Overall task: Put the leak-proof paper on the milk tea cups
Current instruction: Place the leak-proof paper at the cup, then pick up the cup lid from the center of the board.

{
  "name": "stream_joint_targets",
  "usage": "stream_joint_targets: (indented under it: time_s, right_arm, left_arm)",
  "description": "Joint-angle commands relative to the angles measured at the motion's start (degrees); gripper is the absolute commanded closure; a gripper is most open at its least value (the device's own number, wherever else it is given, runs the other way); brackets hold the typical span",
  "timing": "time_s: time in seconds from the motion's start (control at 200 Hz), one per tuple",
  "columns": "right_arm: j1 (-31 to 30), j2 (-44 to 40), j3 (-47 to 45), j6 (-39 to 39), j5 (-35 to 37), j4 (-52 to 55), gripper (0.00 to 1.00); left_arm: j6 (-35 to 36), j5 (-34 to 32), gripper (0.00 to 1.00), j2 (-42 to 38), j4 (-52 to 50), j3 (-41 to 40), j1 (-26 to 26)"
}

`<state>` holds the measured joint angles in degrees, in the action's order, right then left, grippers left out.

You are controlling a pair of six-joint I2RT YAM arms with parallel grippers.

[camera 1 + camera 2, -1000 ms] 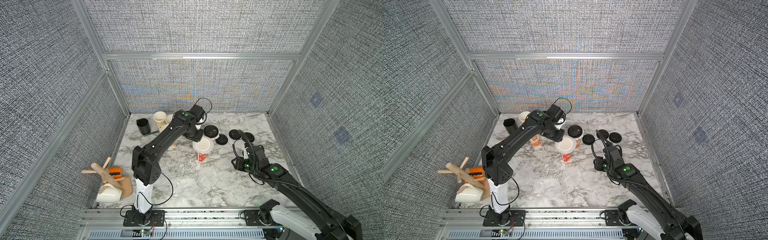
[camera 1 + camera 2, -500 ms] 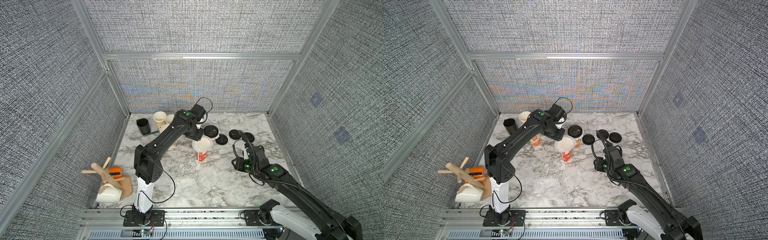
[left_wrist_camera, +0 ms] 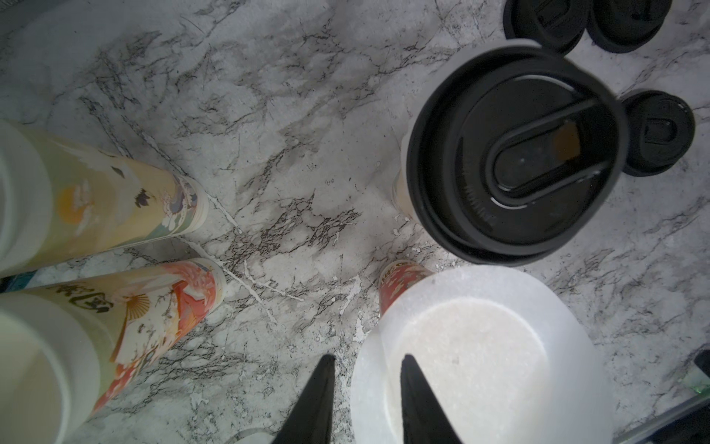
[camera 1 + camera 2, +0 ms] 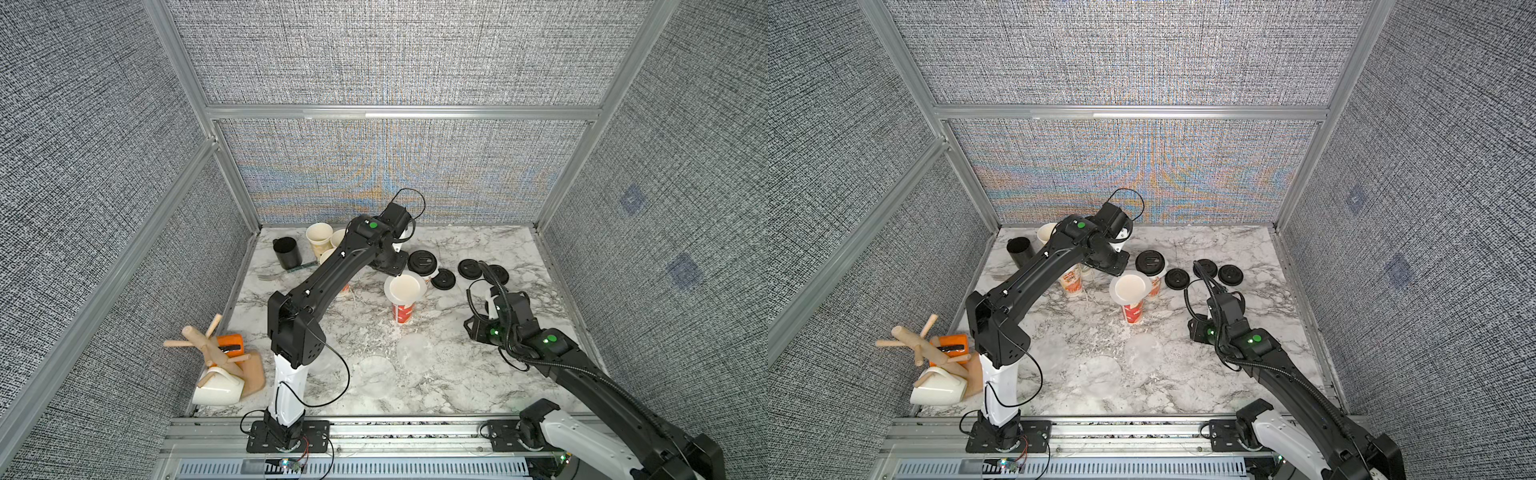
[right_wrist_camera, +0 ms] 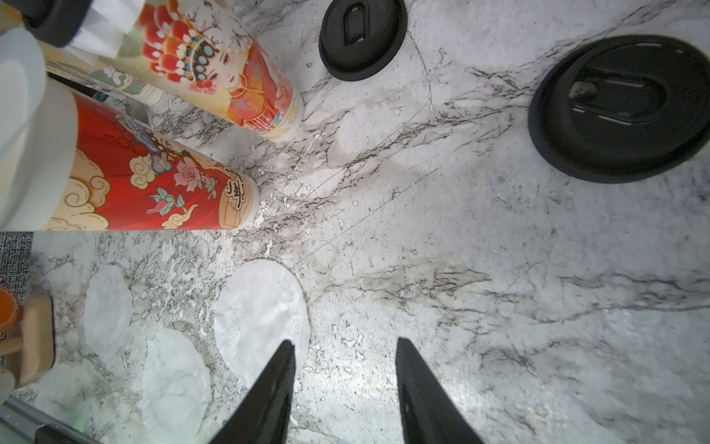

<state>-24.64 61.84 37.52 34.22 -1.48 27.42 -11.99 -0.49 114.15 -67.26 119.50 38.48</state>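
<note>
In both top views the red cup [image 4: 402,313] stands in the middle of the counter [image 4: 449,386]. A round paper [image 4: 405,288] lies flat over its mouth. Just beside the red cup is a lidded cup [image 4: 1154,287]. Three more milk tea cups [image 4: 319,239] stand well apart from the red cup, toward the back wall, and their mouths are bare. The black mug [image 4: 286,252] past them is dark inside, so I cannot tell what it holds. Spare papers [image 4: 415,351] lie on the counter near the red cup. I think two cups are done and three are left.

In the left wrist view the left tool [image 3: 365,399] hangs right over the red cup. Its two fingers are a little apart and pinch nothing. The edge of the round paper sits under the gap. Across from the red cup, the beige cup [image 3: 107,200] and the orange cup [image 3: 161,307] have no paper. The orange one looks empty.

In the right wrist view the right tool [image 5: 345,384] is wide apart and holds nothing. It is off to the side of the red cup. Three spare papers lie flat by the red cup's foot, the nearest just beside one finger. A bit of paper pokes out under the black lid [image 5: 50,15] of the lidded cup.
</note>
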Motion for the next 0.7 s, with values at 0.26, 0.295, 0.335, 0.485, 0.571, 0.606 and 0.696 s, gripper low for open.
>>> stream_joint_targets:
  time_s: [0.26,0.295,0.335,0.485,0.571,0.606,0.696]
  right_arm:
    - [21.87,10.84,7.71,-11.53,-0.71,1.4,0.19]
    - [22.74,13.19,8.89,-12.23,-0.66,1.45,0.17]
    - [23.62,16.23,10.86,-12.94,-0.57,1.4,0.15]
    - [24.97,27.57,17.19,-15.2,0.2,0.61,0.11]
    - [25.43,33.26,21.49,-16.05,1.55,1.5,0.1]
    - [25.57,35.3,23.02,-16.4,2.18,1.95,0.09]
    - [25.69,39.48,26.17,-17.03,3.67,3.36,0.08]
  left_arm:
    - [-4.41,-5.17,0.44,-23.11,14.59,-22.61,-0.07]
    - [-4.2,-5.4,0.43,-25.65,17.45,-26.36,-0.07]
    - [-4.4,-5.64,0.41,-28.52,20.82,-30.6,-0.13]
    - [-5.65,-6.24,0.35,-35.68,25.69,-39.05,-0.25]
    - [-5.79,-6.48,0.34,-36.67,25.22,-40.6,-0.31]
    - [-5.9,-6.45,0.34,-36.71,24.84,-40.9,-0.33]
    - [-6.68,-6.3,0.34,-36.63,24.59,-41.66,-0.34]
